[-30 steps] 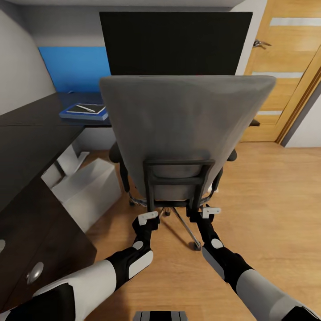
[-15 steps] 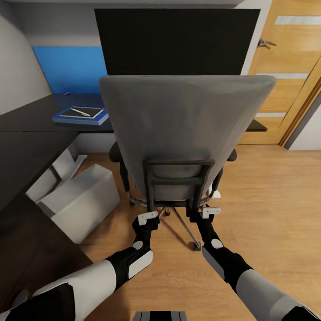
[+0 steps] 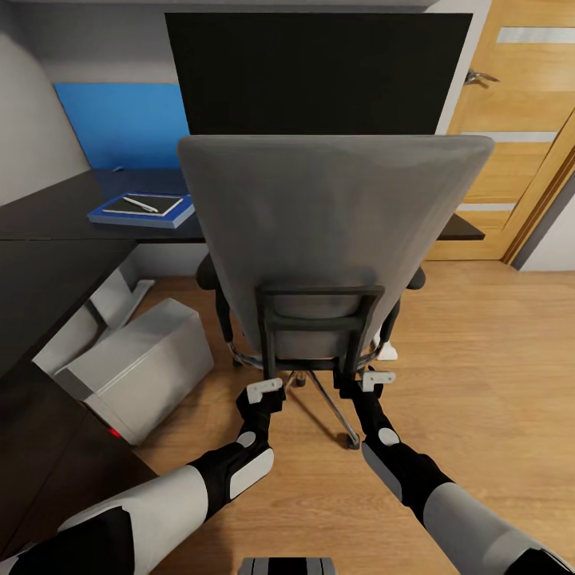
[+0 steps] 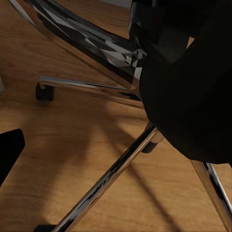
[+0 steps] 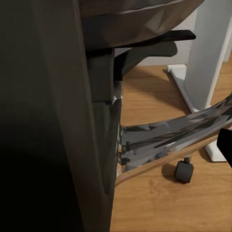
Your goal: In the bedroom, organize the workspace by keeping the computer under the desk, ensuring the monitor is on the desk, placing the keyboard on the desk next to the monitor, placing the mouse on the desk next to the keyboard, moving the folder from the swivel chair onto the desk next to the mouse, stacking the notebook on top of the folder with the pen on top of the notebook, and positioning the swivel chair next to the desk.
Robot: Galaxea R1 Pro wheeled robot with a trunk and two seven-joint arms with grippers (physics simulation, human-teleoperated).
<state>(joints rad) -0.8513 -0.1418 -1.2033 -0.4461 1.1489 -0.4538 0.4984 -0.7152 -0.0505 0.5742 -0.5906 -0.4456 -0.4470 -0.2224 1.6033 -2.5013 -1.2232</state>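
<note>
Right now, looks like the last job: getting the swivel chair [image 3: 335,231] up close to the counter [image 3: 48,263]. Stands on the wooden floor [image 3: 479,359] just in front of the robot, near the counter but not tucked in. Left jaws and right jaws low down at the black frame on the chair back, one at each post. Hard to tell if pinching the posts or only pressed against them, so cannot say. Could go wrong in a few ways. Might spin on its middle pole if one arm pushes harder than the other. Might roll off crooked on its little wheels and bump the computer [image 3: 136,367] sitting on the floor under the counter. Might bang an armrest into the counter edge and shake the monitor [image 3: 319,72]. Could then roll the pen [image 3: 140,205] off the notebook [image 3: 164,204], which lies on the blue folder [image 3: 136,221]. Best pushed slowly and evenly with both arms. As for pointing: back turned to the robot, seat facing the monitor. Tall side standing straight up, not tipped. In the wrist views, shiny legs spreading out low over the floor.
</note>
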